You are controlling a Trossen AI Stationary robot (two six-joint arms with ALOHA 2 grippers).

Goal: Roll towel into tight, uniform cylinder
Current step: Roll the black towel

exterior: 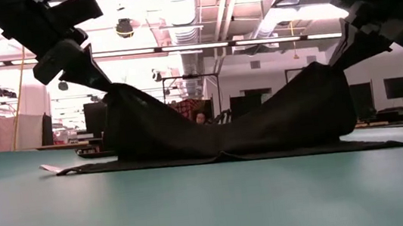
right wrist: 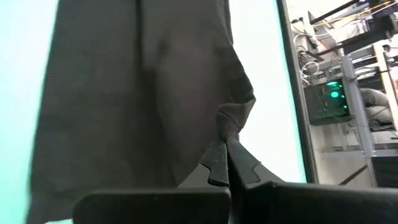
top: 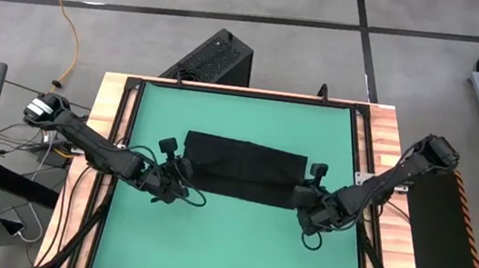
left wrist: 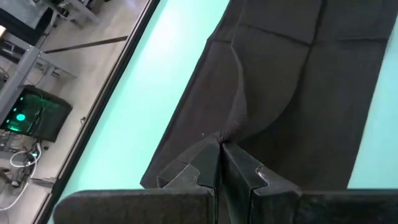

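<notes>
Pinching the near corners of the plain black soft cloth towel (top: 244, 168), both end effectors lift its near edge off the desk, presumably to fold it toward twelve o'clock and start a straight, even roll. The left end effector (top: 175, 179) clamps the corner at nine o'clock, fingers (left wrist: 239, 171) pressed together on a peak of cloth; the right end effector (top: 304, 203) does likewise at three o'clock. The towel's far half lies flat at the centre of the green mat (top: 225, 251), sagging between the two raised corners. A wooden-edged desk (top: 386, 134) carries the mat; a black ribbed box (top: 212, 57) sits at twelve o'clock on the grey floor.
</notes>
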